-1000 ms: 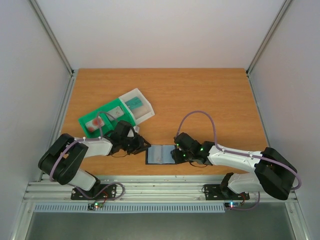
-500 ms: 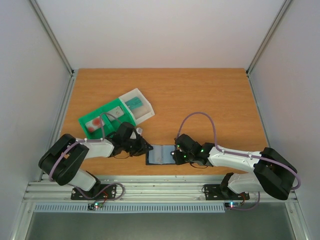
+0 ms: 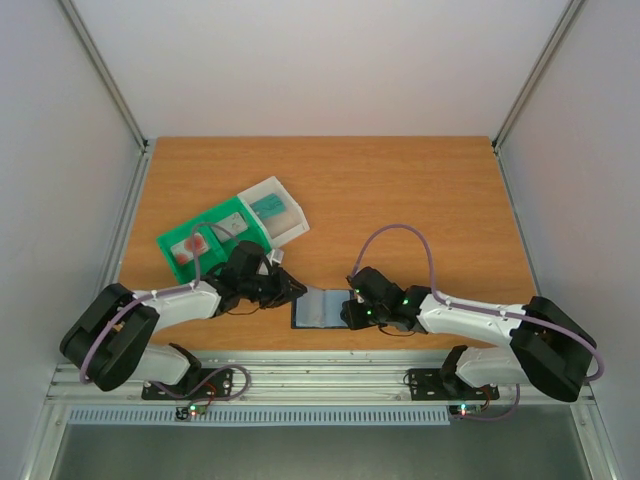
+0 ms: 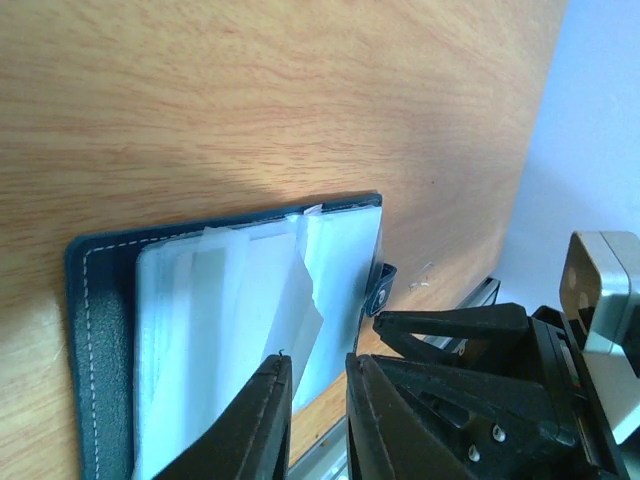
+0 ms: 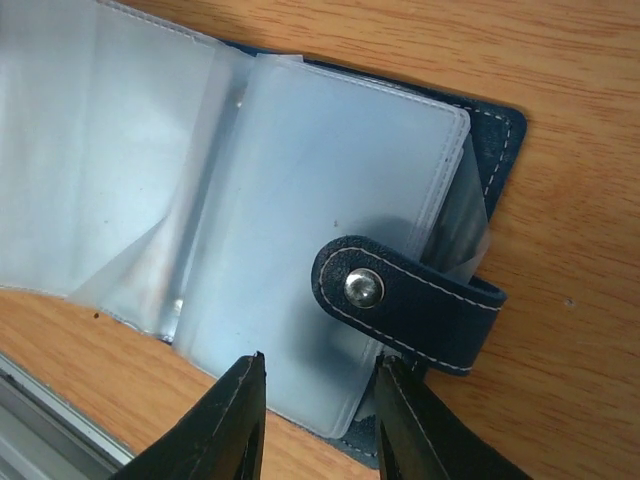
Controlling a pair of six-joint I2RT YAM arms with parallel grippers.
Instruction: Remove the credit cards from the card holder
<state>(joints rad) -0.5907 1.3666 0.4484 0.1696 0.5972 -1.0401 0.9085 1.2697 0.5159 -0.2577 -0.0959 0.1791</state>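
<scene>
Card holder: the card holder (image 3: 318,308) lies open and flat on the table (image 3: 400,190) near its front edge, between the two grippers – the same spot as a second ago.
Sleeves: clear plastic sleeves (image 5: 330,180) are fanned across the open holder. The wrist views do not show whether any of them has a card in it.
Clasp: the tab clasp (image 5: 405,300) with its metal snap is folded in over the sleeves at the holder's right edge.
Left gripper: the left gripper (image 3: 292,291) has crept rightward since the earlier frame, and it is now higher, with its elbow shifted outward to the left. It is now at the holder's left edge.
Left jaws: nearly together, with only a narrow slit between them. A loose sleeve edge (image 4: 300,300) lies just ahead of the tips and nothing is visibly pinched.
Right gripper: the right gripper (image 3: 350,308) has barely moved and sits over the holder's right end.
Right jaws: moderately apart – they straddle the near edge of the sleeves beside the clasp without closing on anything.
Credit card: one teal credit card (image 3: 268,207) lies in the white compartment of the green-and-white tray (image 3: 232,208), well apart from the holder, unchanged.
</scene>
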